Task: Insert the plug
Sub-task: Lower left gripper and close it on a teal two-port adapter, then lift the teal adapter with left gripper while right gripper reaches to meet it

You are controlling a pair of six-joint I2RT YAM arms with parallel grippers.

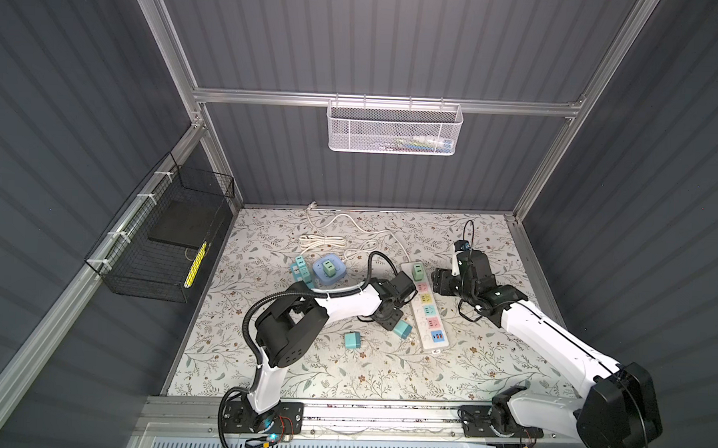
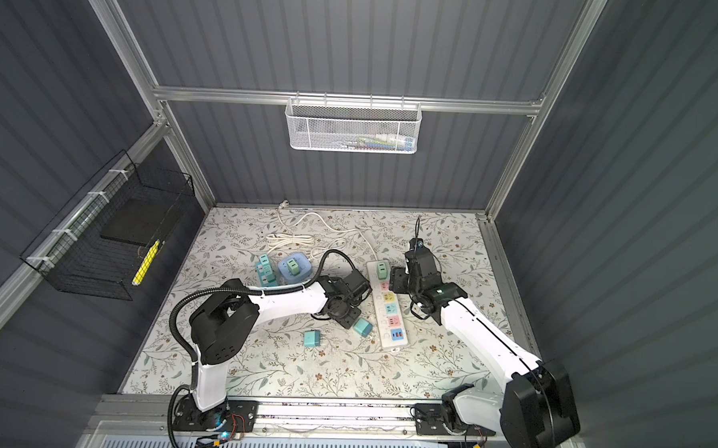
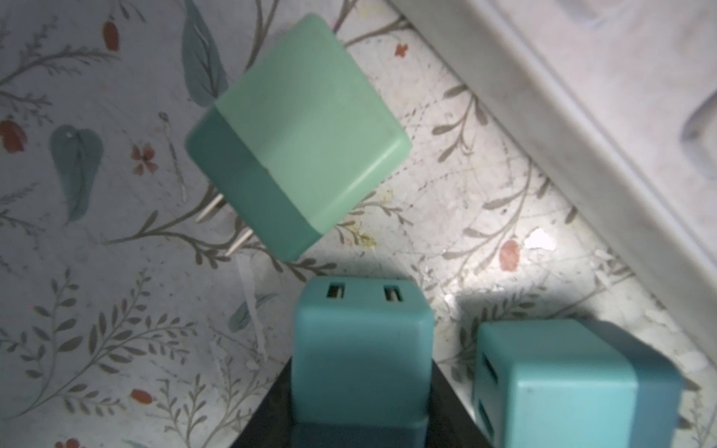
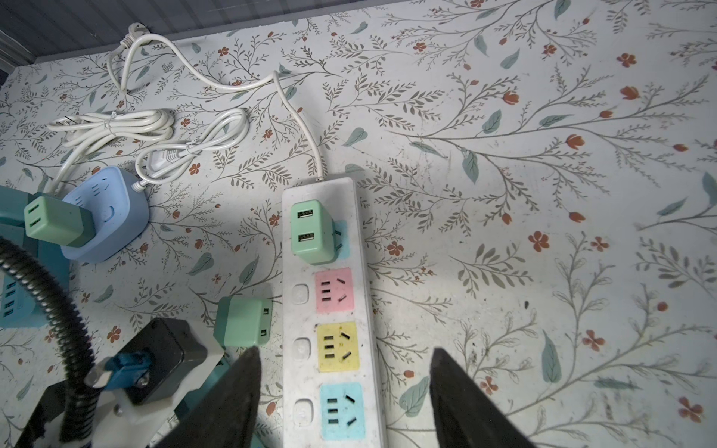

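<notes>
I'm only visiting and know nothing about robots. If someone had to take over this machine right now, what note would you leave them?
Left pincer: shut on a teal plug, close to the white strip.
Right pincer: open and empty, with a tip on either side of the strip.
Done: one green plug sits in the strip's end socket, and a second green plug sits in the blue cube.
Left to do: push the held plug into a free socket, perhaps the pink socket.
Loose: a third green plug lies beside the strip. A spare teal plug and another spare lie on the mat.
</notes>
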